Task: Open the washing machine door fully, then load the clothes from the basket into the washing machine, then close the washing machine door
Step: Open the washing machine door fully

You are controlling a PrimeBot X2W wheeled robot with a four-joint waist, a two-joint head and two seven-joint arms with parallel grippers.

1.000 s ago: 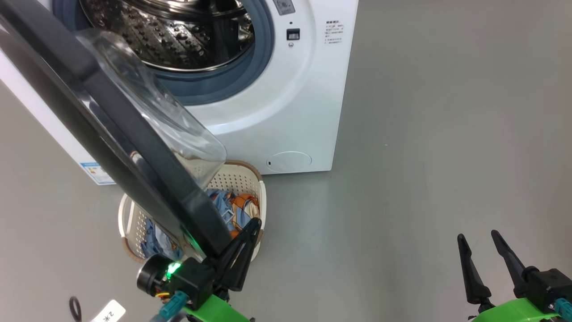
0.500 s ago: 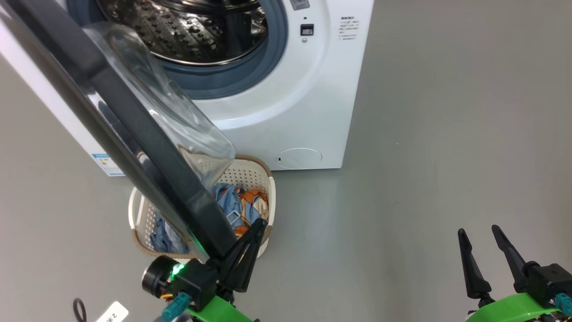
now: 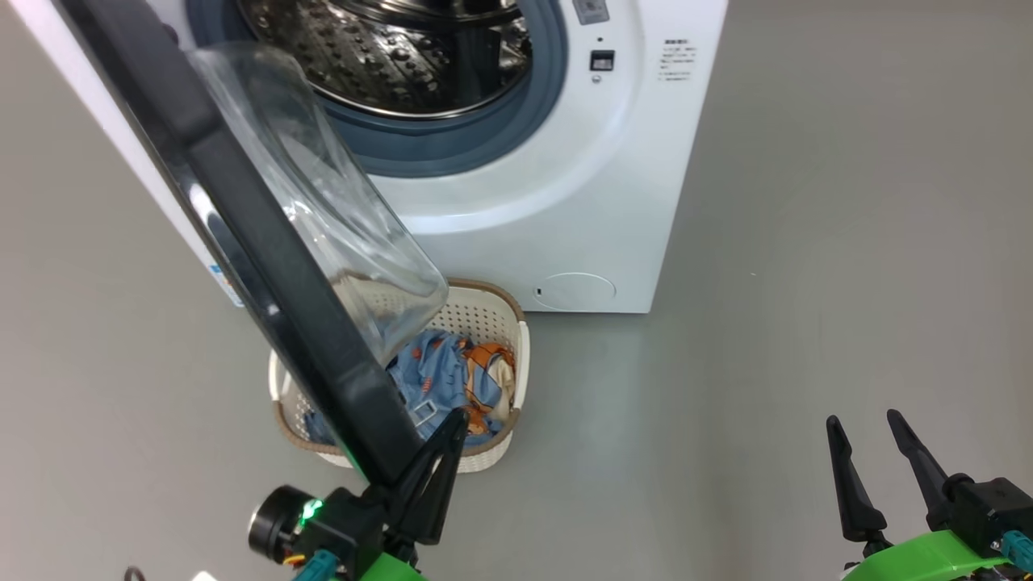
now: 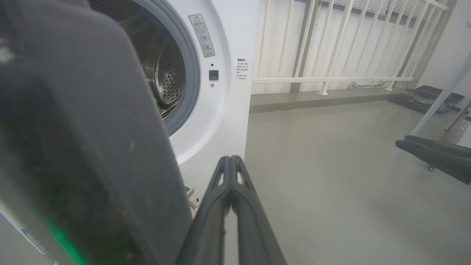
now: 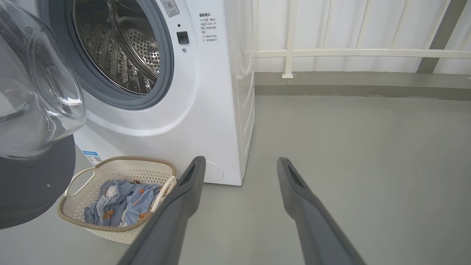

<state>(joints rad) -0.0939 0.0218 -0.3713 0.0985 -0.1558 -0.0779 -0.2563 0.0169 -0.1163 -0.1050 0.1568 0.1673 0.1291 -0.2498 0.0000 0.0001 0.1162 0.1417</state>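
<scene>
Glass and black rim of the washing machine door [image 3: 250, 250] are standing at the left, swung out and tilted, and the door is hanging over the left part of the basket [image 3: 483, 313]. The left arm is reaching up from below. The left jaws are pressing fully together and holding nothing, with the fingers [image 3: 432, 476] lying just beside the rim's lower edge; whether they are touching it I cannot tell. The basket is sitting on the floor [image 3: 807, 242] just in front of the washing machine [image 3: 581, 186], with the clothes [image 3: 444, 375] lying inside it. At the far right the right jaws are standing wide apart and empty, fingers [image 3: 847, 492] pointing up. They are well apart from the machine's right edge, with grey floor lying open between.
</scene>
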